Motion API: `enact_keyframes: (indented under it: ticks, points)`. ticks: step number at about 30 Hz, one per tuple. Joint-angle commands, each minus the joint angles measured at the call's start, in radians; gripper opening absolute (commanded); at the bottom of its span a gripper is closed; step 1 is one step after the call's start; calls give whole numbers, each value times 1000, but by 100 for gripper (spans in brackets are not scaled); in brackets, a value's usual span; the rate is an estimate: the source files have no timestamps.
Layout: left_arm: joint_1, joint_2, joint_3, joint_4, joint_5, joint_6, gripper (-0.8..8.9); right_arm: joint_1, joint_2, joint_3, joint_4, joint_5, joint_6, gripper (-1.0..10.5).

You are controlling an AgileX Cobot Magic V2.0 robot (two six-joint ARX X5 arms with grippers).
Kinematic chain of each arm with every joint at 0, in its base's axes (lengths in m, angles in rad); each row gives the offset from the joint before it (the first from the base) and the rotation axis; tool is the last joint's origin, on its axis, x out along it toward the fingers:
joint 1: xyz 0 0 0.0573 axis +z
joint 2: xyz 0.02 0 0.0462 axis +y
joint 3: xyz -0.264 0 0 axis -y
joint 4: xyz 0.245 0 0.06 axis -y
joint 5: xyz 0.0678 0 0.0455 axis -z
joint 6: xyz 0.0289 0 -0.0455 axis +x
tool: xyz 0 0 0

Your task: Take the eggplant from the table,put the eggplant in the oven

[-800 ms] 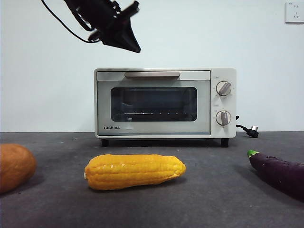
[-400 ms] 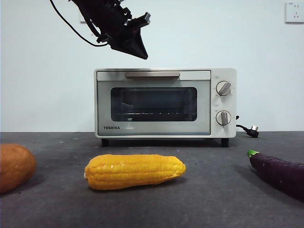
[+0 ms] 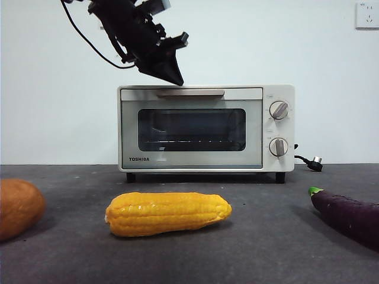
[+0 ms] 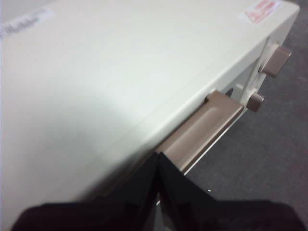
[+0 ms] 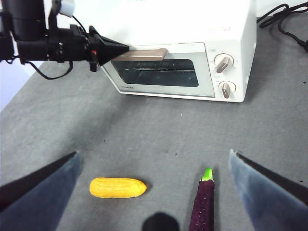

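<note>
The dark purple eggplant [image 3: 349, 216] with a green stem tip lies on the grey table [image 3: 266, 236] at the right; the right wrist view shows the eggplant [image 5: 203, 208] just below my open right gripper [image 5: 154, 192], which hangs high above it. The cream TOSHIBA oven [image 3: 205, 128] stands at the back with its door closed. My left gripper [image 3: 175, 78] is shut, its tip just above the beige door handle [image 3: 189, 93], a little left of its middle. In the left wrist view the left gripper [image 4: 159, 156] touches or nearly touches the handle [image 4: 202, 130].
A yellow corn cob [image 3: 167, 213] lies in front of the oven. A round orange-brown vegetable [image 3: 19, 207] sits at the left edge. The oven's power cord and plug [image 3: 311, 161] trail to its right. A wall socket [image 3: 367, 15] is at the top right.
My left gripper has come down and slightly right, from well above the oven to just over the door handle, a little left of its middle. The eggplant, corn and oven have not moved.
</note>
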Motion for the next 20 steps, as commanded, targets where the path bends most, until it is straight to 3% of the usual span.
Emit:
enact_keyframes:
  ticks: [1, 14, 20]
  points:
    - [-2, 23, 1, 10, -1, 20, -6, 2, -2, 6, 1, -2, -4, 602]
    - [-2, 58, 1, 16, 2, 34, -6, 2, -2, 6, -6, -2, -5, 599]
    - [-12, 101, 1, -50, 39, 34, -6, 2, 0, 6, -5, -2, -5, 599]
